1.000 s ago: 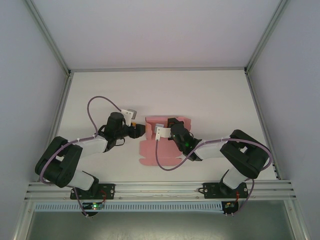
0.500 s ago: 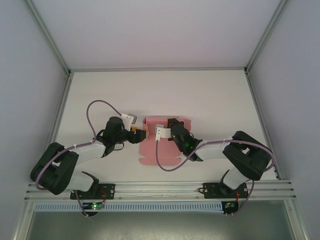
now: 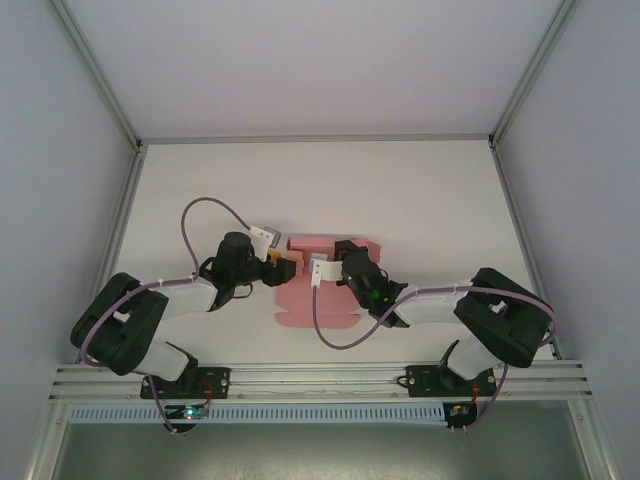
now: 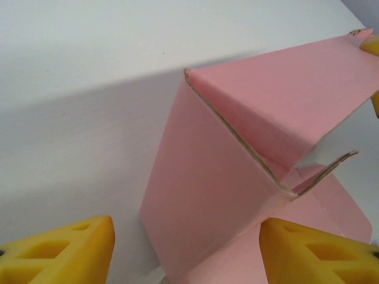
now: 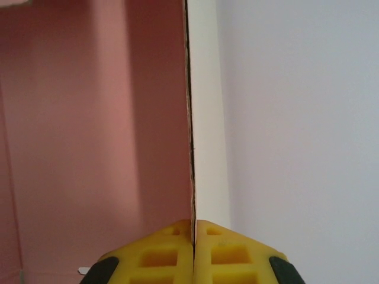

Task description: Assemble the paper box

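Observation:
The pink paper box [image 3: 308,300] lies partly folded at the table's middle, with a back wall raised and a flat panel toward the near edge. My right gripper [image 3: 347,248] is shut on an upright wall; in the right wrist view its yellow fingertips [image 5: 194,248] pinch the card's thin edge [image 5: 190,118], pink on the left face, the white table beyond on the right. My left gripper [image 3: 283,270] sits at the box's left side, open. In the left wrist view its fingers [image 4: 59,251] stand wide apart around a raised pink side flap [image 4: 207,189], with a gap beside the left one.
The white table [image 3: 400,190] stretches behind and to both sides of the box. Aluminium rails [image 3: 320,378] run along the near edge by the arm bases. Purple cables [image 3: 215,205] loop over both arms. Slanted frame posts [image 3: 100,75] stand at the back corners.
My left gripper has moved right and a little nearer, up against the box's left side. The right arm's elbow has dropped lower while its grip on the wall held.

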